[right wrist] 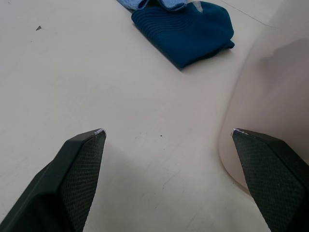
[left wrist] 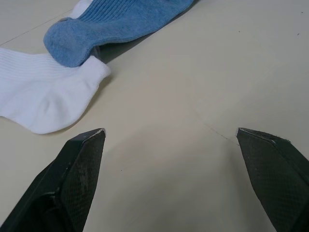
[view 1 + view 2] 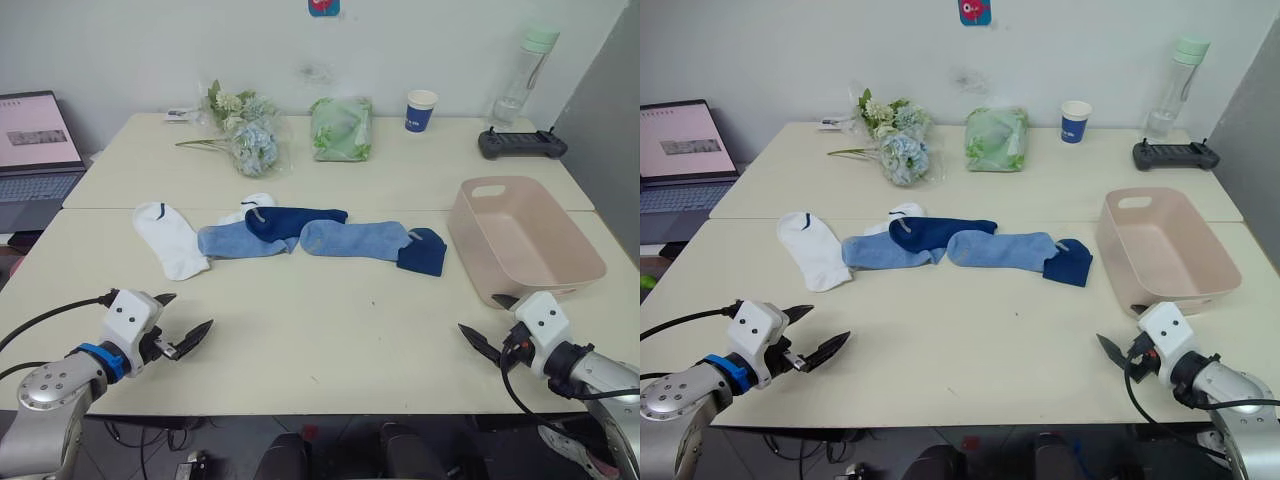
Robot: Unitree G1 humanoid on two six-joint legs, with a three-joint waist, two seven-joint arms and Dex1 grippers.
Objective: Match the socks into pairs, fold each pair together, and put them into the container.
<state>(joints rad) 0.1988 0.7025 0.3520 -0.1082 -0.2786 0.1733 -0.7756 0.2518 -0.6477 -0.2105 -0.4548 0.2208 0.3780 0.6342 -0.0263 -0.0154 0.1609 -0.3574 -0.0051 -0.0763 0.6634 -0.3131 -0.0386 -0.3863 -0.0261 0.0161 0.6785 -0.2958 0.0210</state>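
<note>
Several socks lie in a row across the table's middle: a white sock (image 3: 170,238) at the left, a light blue sock (image 3: 238,241), a second white sock (image 3: 256,204) partly under a navy sock (image 3: 296,220), another light blue sock (image 3: 354,240), and a navy sock (image 3: 422,252). The pale pink container (image 3: 560,268) stands empty at the right. My left gripper (image 3: 188,316) hovers open near the front left edge, short of the white sock (image 2: 46,99). My right gripper (image 3: 485,318) is open at the front right, beside the container's near corner (image 1: 270,87), with the navy sock (image 1: 186,29) ahead of it.
Along the far side of the table are a flower bunch (image 3: 245,130), a green bag (image 3: 342,128), a blue-and-white paper cup (image 3: 421,110), a bottle (image 3: 525,75) and a black controller (image 3: 522,143). A laptop (image 3: 35,150) sits at the far left.
</note>
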